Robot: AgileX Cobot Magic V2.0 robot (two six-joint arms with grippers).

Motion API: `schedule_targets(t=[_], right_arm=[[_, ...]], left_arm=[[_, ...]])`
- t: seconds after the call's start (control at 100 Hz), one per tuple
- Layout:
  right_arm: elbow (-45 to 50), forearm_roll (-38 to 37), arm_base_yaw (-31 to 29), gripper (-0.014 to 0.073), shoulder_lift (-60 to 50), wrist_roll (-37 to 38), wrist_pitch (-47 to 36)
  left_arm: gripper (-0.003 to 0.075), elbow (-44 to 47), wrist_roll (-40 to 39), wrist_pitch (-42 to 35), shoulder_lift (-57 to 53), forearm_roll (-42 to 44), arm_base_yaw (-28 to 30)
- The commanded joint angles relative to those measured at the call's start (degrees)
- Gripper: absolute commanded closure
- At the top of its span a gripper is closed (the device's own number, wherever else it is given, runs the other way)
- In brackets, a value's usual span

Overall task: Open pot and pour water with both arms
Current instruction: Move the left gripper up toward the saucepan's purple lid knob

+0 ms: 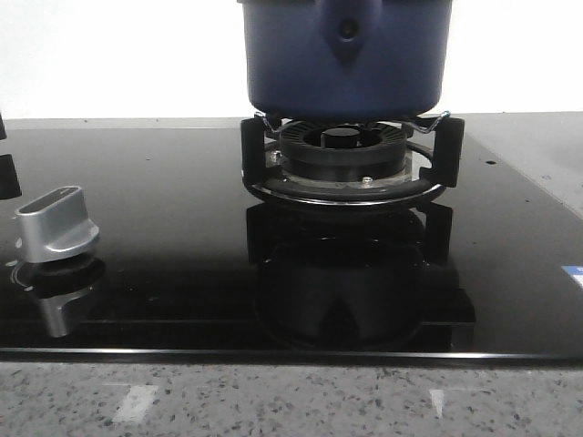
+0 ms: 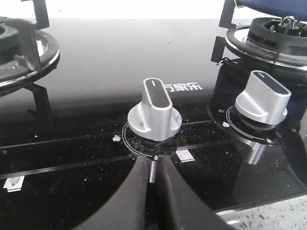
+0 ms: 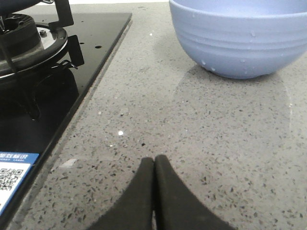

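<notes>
**Still low: both grippers closed, pot up on the burner beyond them**

Nearest, at the bottom centre of each wrist view, the fingers are pressed together and hold nothing. The left gripper [image 2: 152, 191] hangs just short of a silver stove knob [image 2: 154, 111] on the black glass cooktop [image 2: 96, 96]; a second knob [image 2: 263, 98] stands at centre right. The right gripper [image 3: 154, 191] sits over the speckled stone counter [image 3: 158, 110], with a light-blue bowl [image 3: 240, 36] at the upper right of its frame.

Farther off, the pot [image 1: 346, 55] sits on the burner's trivet [image 1: 351, 159] at the top centre of the front view, its top cropped, so no lid can be seen. From the left fingers, its blue underside peeks in at the upper right corner; from the right fingers the burner lies upper left. I judge neither arm clearly nearer; each must rise and reach inward.
</notes>
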Motion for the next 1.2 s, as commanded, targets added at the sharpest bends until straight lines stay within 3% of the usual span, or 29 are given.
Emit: schedule_targets(t=[0.0, 0.66, 0.76, 0.88, 1.06, 1.19], right_arm=[[1.58, -0.38, 0.17, 0.0665, -1.25, -0.02, -1.07], [1.58, -0.98, 0.17, 0.0665, -1.25, -0.02, -2.00], [1.58, -4.36, 0.17, 0.0665, -1.25, -0.02, -6.74], [1.58, -5.11, 0.17, 0.0665, -1.25, -0.02, -19.43], [1.58, -2.06, 0.17, 0.0664, -1.25, 0.07, -32.58], [1.51, 15.41, 0.17, 0.0664, -1.25, 4.50, -34.86]], left_arm=[[0.0741, 1.88, -0.46, -3.21, -1.63, -0.98, 0.08], [0.0741, 1.88, -0.46, -3.21, -1.63, -0.98, 0.08], [0.0741, 1.88, -0.46, -3.55, -1.63, -0.35, 0.08], [0.0741, 1.88, -0.46, -8.67, -1.63, -0.18, 0.08], [0.0741, 1.88, -0.46, -18.02, -1.63, -17.82, 0.08], [0.0741, 1.77, -0.46, -20.90, -1.63, -27.57, 0.08]])
